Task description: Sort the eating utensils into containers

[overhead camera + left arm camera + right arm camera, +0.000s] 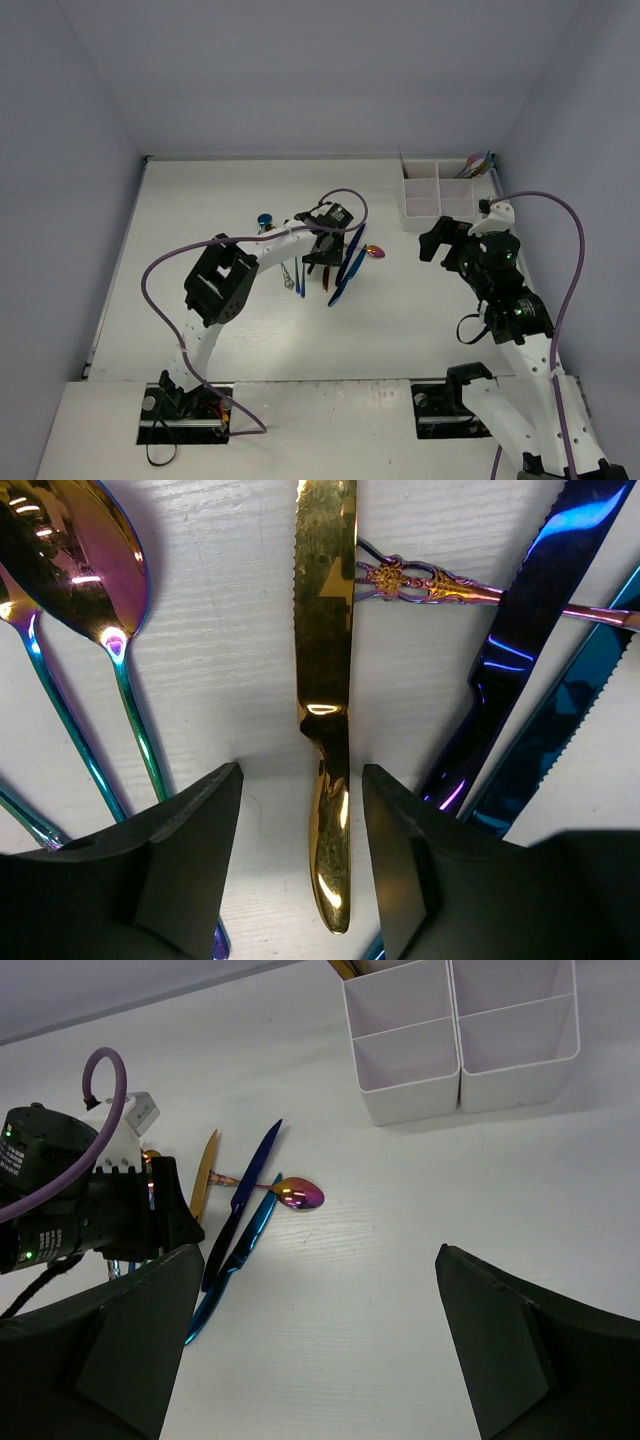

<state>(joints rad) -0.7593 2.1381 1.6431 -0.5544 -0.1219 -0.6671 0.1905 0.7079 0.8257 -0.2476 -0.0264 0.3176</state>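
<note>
1. Left pincer: jaws apart, straddling the gold knife handle, gap visible on both sides. Knife lies flat on the table.
2. Left of it: pink-gold spoon. Right of it: dark blue knife with teal knife just beside. Ornate spoon handle crosses the blue one.
3. Right pincer: wide open, empty, well apart from the pile.
4. White organizer tray sits at the table's far right corner. A few utensils stand at its rear right.
</note>
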